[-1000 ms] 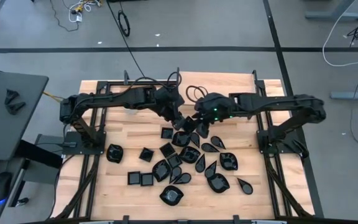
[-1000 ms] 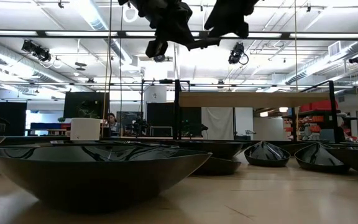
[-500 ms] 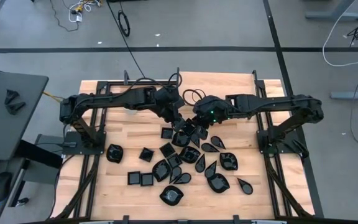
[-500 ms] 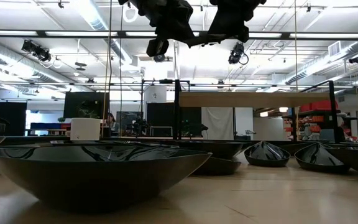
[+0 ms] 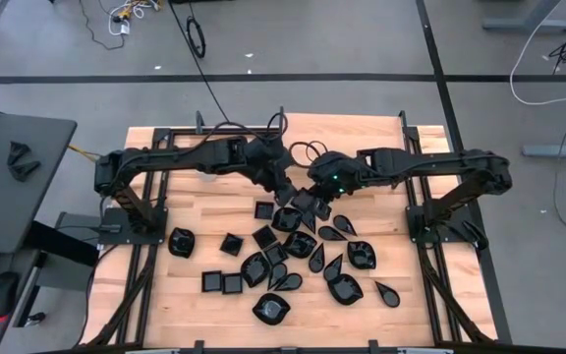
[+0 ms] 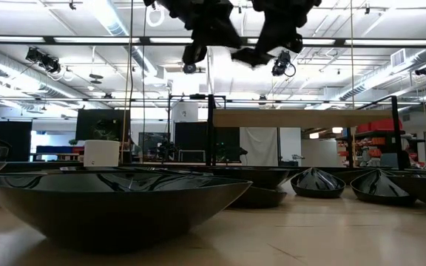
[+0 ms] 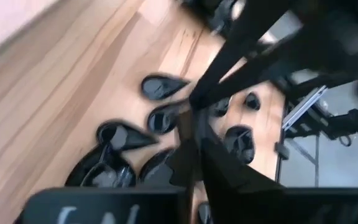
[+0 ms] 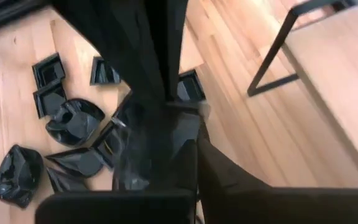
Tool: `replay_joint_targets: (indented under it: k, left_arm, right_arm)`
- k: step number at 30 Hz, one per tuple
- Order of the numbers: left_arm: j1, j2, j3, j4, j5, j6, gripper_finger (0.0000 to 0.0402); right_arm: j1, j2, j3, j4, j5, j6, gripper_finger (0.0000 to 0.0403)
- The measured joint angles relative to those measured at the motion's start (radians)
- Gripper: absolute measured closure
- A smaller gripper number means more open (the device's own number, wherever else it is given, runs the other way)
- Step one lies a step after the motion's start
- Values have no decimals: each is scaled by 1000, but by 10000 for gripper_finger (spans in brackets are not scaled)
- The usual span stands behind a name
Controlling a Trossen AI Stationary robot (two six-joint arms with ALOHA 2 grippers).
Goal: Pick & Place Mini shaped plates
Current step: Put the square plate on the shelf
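Several glossy black mini shaped plates (image 5: 293, 251) lie on the wooden table; the nearest one (image 6: 117, 199) fills the low view. High above them the two arms meet over the table's far middle. One small black plate (image 6: 251, 56) hangs between them in the air. My right gripper (image 5: 314, 200) is shut on it. My left gripper (image 5: 291, 193) stands right at the plate's other side; whether it touches the plate does not show. My right gripper pinches the small plate's rim (image 6: 261, 53) between its two fingers, slanting down from the table's right side. The plate is lifted far clear of the table and sits tilted below the fingers. The fingers themselves hide the place of contact in the right wrist view.
Black frame rails (image 5: 416, 211) stand on both sides of the table. The loose plates cluster from the middle toward the near right. Bare wood (image 5: 155, 295) shows at the near left and along the far edge. A dark desk (image 5: 8, 177) stands left of the table.
My right gripper has shut on the free side of the plate held up between the arms and has tipped a little downward. The plate, level a second ago in the low view, now sits tilted. Both arms have shifted slightly.
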Motion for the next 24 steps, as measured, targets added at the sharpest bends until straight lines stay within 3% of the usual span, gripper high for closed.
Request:
replay_joint_targets:
  k: [8, 13, 18, 22, 24]
  left_arm:
    - [13, -3, 2, 16, 14, 10, 276]
    - [36, -30, 2, -54, 44, -39, 252]
    - [23, -69, 2, -144, -39, -43, 253]
    - [-18, -96, 2, -182, -154, -43, 262]
    - [-40, -102, 2, -177, -204, -43, 265]
  right_arm:
    - [-1, -1, -1, -186, -1, 48, 401]
    - [-61, -88, -1, -342, 66, 71, 402]
    - [-239, -247, -2, -374, 62, 73, 402]
    - [-475, -320, -1, -383, 52, 104, 403]
    - [-594, -314, -1, -380, -11, 99, 403]
